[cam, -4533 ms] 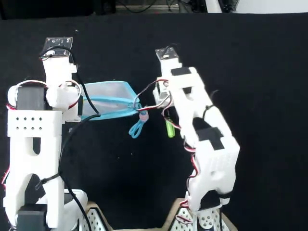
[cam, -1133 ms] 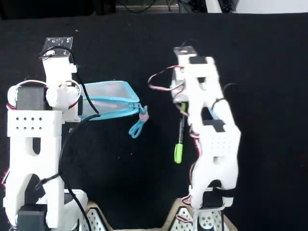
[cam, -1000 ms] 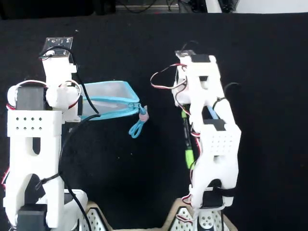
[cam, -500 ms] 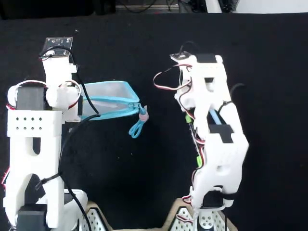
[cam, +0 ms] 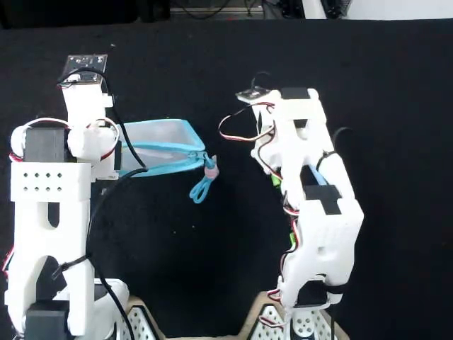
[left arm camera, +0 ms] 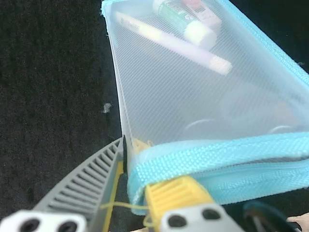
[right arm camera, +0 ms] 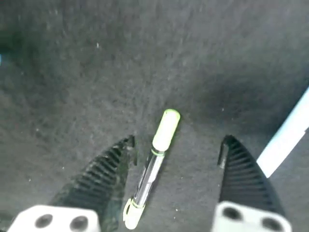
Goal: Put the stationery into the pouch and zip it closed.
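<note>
In the high view the translucent pouch (cam: 159, 145) with a teal zipper edge lies at the left. It holds a glue stick (left arm camera: 186, 21) and a pale pen (left arm camera: 174, 41). My left gripper (left arm camera: 133, 164) is shut on the pouch's corner. A green pen (right arm camera: 154, 166) lies flat on the black table between the fingers of my open right gripper (right arm camera: 177, 142), touching neither. In the high view the right arm covers most of that pen; green bits (cam: 274, 180) show beside it. A light blue pen (right arm camera: 287, 137) lies just outside one finger.
A pink zipper pull (cam: 211, 170) and a teal loop (cam: 202, 190) hang off the pouch's end toward the right arm. The black table (cam: 396, 106) has free room to the right and at the back. The arm bases stand at the front edge.
The right arm drew back from the pouch mouth toward the right. The green pen, seen hanging beside the arm a second ago, now lies on the table under it. The left arm kept still.
</note>
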{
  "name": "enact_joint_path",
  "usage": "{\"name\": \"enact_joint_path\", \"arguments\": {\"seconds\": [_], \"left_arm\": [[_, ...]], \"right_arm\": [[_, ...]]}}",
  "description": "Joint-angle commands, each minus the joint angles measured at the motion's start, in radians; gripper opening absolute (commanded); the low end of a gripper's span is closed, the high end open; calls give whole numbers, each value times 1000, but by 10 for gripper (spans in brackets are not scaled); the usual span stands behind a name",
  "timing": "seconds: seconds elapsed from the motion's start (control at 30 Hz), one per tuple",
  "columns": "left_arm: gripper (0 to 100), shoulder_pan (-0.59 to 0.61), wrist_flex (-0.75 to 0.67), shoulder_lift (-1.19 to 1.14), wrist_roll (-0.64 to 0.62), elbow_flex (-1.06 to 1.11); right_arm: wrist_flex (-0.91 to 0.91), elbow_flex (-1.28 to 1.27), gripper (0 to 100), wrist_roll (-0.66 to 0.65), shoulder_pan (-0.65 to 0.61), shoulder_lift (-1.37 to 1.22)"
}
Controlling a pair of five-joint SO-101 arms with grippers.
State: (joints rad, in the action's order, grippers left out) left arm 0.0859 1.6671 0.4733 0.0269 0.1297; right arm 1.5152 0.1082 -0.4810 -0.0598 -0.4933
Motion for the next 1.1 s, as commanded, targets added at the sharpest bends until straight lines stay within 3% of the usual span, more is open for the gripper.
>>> {"name": "enact_joint_path", "arguments": {"seconds": [0.0,0.3,0.47,0.57,0.93,1.07], "left_arm": [[30,-1,3,-9,-12,13],[30,-1,3,-9,-12,13],[30,-1,2,-9,-12,13],[30,-1,2,-9,-12,13],[30,-1,-2,-9,-12,15],[30,-1,-2,-9,-12,15]], "right_arm": [[29,19,260,-2,-9,79],[-253,-170,221,60,-6,81],[-252,-148,174,91,5,81],[-253,-148,18,95,20,81],[-129,-171,10,100,32,380],[-124,-183,11,173,25,524]]}}
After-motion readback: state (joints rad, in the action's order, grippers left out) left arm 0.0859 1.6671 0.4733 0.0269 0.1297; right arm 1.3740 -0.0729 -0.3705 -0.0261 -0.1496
